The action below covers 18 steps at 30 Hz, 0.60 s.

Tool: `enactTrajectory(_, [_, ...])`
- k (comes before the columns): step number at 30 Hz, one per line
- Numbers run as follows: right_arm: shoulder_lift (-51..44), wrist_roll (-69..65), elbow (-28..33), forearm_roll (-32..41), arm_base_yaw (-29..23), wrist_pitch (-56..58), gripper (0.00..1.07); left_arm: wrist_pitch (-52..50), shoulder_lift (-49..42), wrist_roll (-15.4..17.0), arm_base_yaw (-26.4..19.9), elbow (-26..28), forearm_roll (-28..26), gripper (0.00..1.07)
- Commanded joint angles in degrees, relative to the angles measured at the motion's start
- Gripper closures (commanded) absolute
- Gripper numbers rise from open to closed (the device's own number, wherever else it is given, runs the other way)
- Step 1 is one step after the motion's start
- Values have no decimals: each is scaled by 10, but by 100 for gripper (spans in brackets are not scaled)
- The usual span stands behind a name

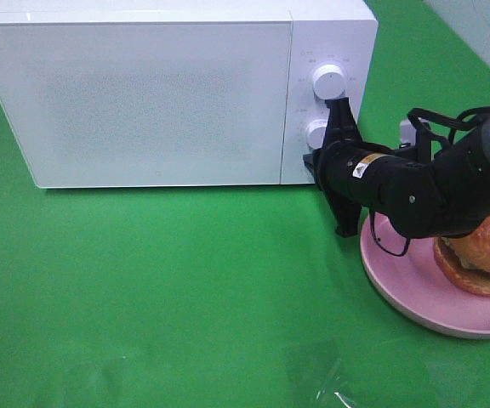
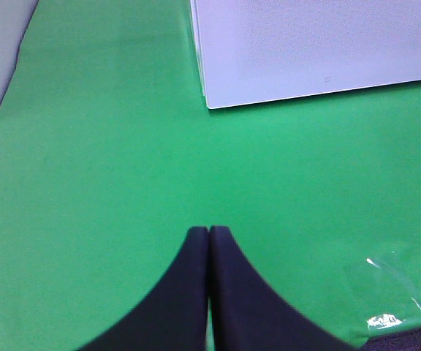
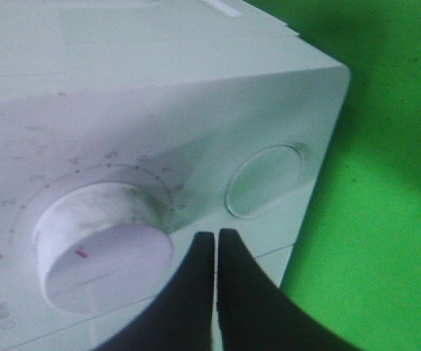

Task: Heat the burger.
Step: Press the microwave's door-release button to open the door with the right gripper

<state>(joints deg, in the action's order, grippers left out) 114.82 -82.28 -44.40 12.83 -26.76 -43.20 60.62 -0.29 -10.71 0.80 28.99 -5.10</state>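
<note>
Where the scene lies nearest to us, at six o'clock of the high view, we find a scrap of clear plastic film [image 1: 326, 378] lying flat on the green cloth [image 1: 143, 297]. Our left gripper [image 2: 209, 238] shows only in its own wrist view. Its two dark fingers are pressed together, poised over the cloth, with the film near it and a lower corner of the microwave [image 2: 305, 51] well beyond.

Moving out to four o'clock, we come to the pink plate [image 1: 398, 289], cut by the picture's edge. The burger [image 1: 483, 255] sits on it, toward the plate's three o'clock side. Its glossy brown bun faces up and is partly hidden beneath the right arm [image 1: 415, 187], which crosses above the plate's far rim.

From there the arm stretches toward eleven o'clock and ends at the right gripper [image 1: 339, 109], whose fingers are closed tip to tip. They point at the control panel [image 1: 300, 76], close by the lower knob [image 1: 316, 134]. In the right wrist view the tips lie just beside a white dial [image 3: 101, 245] with a red mark, and a second round control [image 3: 264, 180] stands farther along the panel. We cannot tell whether the tips touch the panel.

Farthest off, from ten to twelve o'clock, the white microwave stands on the cloth with its door [image 1: 143, 102] shut.
</note>
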Motion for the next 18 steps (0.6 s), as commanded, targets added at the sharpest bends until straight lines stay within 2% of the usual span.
enactTrajectory(1, [4, -2, -14, 6, -2, -1, 107, -8, -11, 2, -1, -1, -2, 107])
enactTrajectory(4, [14, 5, -17, 33, -1, -1, 107, -8, -11, 2, -1, -1, -2, 107])
enactTrajectory(18, [41, 2, -19, 57, -1, -45, 107, -8, -11, 2, -1, -1, -2, 107])
